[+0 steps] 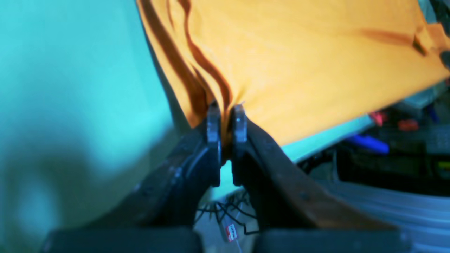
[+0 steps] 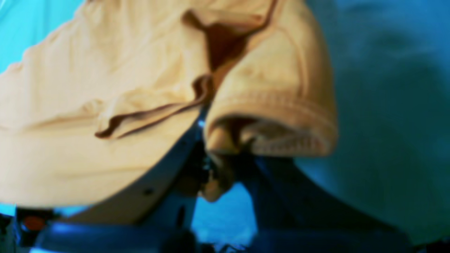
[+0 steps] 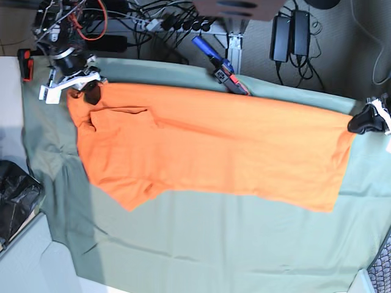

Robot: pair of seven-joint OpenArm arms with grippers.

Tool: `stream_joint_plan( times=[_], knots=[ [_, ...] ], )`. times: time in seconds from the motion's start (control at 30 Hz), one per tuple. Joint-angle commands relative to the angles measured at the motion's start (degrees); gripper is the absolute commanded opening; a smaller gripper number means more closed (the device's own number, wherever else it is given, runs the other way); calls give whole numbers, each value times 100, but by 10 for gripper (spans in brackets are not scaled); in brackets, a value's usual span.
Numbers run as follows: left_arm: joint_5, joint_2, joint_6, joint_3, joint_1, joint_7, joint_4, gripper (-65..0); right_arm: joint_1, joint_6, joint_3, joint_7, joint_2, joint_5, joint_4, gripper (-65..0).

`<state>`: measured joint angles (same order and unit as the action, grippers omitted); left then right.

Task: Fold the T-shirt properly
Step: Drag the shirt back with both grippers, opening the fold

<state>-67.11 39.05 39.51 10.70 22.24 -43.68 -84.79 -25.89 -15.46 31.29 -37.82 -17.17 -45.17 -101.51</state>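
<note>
Currently stretched between both sets of jaws: the orange T-shirt [image 3: 226,146], spread sideways over the green cloth [image 3: 201,244] on the surface, far edge nearly straight. Pinched in the left jaws [image 1: 226,130] by the corner at base-view right; gripped in the right jaws [image 2: 219,165] at the opposite corner, beside a folded, stitched opening [image 2: 274,130].

We take this for a lab or robotics workshop. We see black power adapters [image 3: 290,35] and tangled cables [image 3: 162,25] behind the cloth-covered counter [image 3: 208,244], a metal upright [image 3: 234,52] beside them, and two robot arms, the right [image 3: 64,49] and the left [image 3: 382,116], reaching in from either side.
</note>
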Motion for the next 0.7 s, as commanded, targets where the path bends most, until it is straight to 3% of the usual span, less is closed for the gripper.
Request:
stream_joint_plan(
  times=[0.0,0.13,0.37,0.4,0.53,0.6,0.67],
  knots=[
    [-85,146,49,111,13,103,-160,-650,-15,-476,131,127,-144,-7,-103,-650],
    [-74,142,49,118,131,146,-267,-650,-142,-476,201,129,-302,-7,-103,-650],
    [343,144,49,118,131,367,-262,-642,-275,-474,201,142,-280,122,-92,-650],
    [448,144,49,118,151,450,-262,-591,-278,-474,201,157,-278,125,-92,-619],
    [675,142,49,118,315,658,-262,-450,-354,-474,201,177,-269,238,-92,-315],
    [686,144,49,120,372,654,-262,-402,-352,-472,201,175,-269,374,-92,-247],
    [695,144,49,125,393,636,-262,-382,-354,-472,201,173,-269,455,-92,-242]
  ],
)
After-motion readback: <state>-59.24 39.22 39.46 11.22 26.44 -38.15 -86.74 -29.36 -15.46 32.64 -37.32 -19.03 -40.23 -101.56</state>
